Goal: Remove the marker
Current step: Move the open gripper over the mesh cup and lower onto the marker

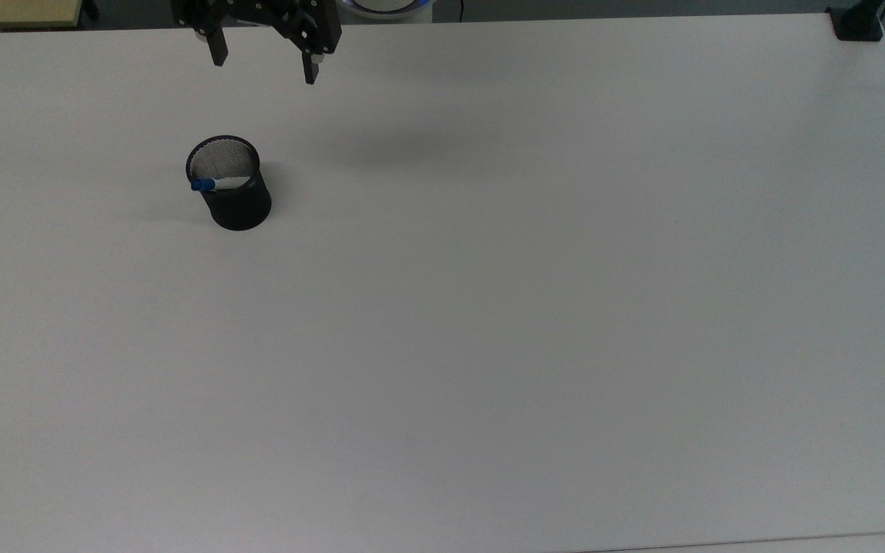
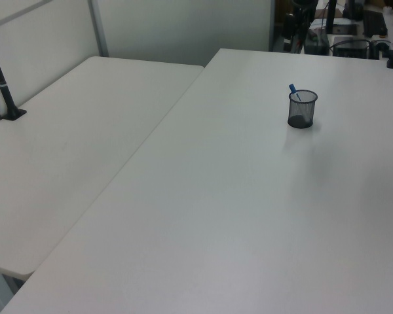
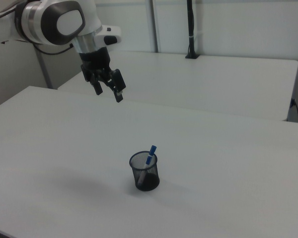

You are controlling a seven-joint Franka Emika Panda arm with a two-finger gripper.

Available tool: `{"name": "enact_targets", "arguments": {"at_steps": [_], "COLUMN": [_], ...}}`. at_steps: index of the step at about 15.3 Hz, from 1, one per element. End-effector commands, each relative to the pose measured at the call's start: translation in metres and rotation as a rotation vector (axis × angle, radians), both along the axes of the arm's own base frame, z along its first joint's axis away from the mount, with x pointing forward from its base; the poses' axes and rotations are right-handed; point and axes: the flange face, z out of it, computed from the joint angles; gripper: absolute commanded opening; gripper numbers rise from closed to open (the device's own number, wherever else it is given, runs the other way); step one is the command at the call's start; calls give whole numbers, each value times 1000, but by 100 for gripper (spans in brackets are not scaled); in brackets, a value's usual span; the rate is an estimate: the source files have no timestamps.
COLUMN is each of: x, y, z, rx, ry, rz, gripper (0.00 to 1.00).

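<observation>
Marker in cup, gripper up high & empty.

You've got, going left to right in the right view: gripper [image 3: 108, 92] w/ jaws spread wide, nothing between them, hanging well above the white table [image 3: 228, 163] and well apart from the black mesh cup [image 3: 145, 172]. The marker [image 3: 149, 154] stands tilted in that cup, blue cap poking over the rim. In the top view the gripper [image 1: 262, 67] sits near the top edge, cup [image 1: 231, 188] below it, marker [image 1: 212, 184] leaning on the rim at the top view's left.
</observation>
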Motion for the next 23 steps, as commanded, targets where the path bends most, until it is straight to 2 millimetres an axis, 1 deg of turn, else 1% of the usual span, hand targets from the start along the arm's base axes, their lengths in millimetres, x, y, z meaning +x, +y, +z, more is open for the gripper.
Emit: {"name": "enact_targets", "arguments": {"at_steps": [1, 3, 4, 6, 8, 9, 10, 11, 14, 15, 16, 17, 19, 20, 23], "x": [-4, -5, -5, -9, -12, -12, -13, -13, -12, -7, -2, 0, 1, 5, 7], "y": [-19, -39, -47, -64, -81, -86, -96, -102, -106, -104, -103, -102, -101, -99, -97], "z": [2, -12, -17, -36, -46, -51, -60, -76, -131, -151, -162, -164, -167, -171, -173], "rx": [-79, -142, -152, -152, -199, -209, -208, -210, -213, -206, -198, -195, -172, -142, -133], "ry": [41, 91, 107, 147, 165, 155, 147, 123, 0, -6, -14, -27, -31, -48, -60], "rz": [113, 259, 300, 287, 276, 272, 256, 223, 118, 89, 64, 48, 28, 8, 3], "gripper": [100, 100, 100, 100, 100, 100, 100, 100, 99, 100, 100, 96, 83, 83, 70]}}
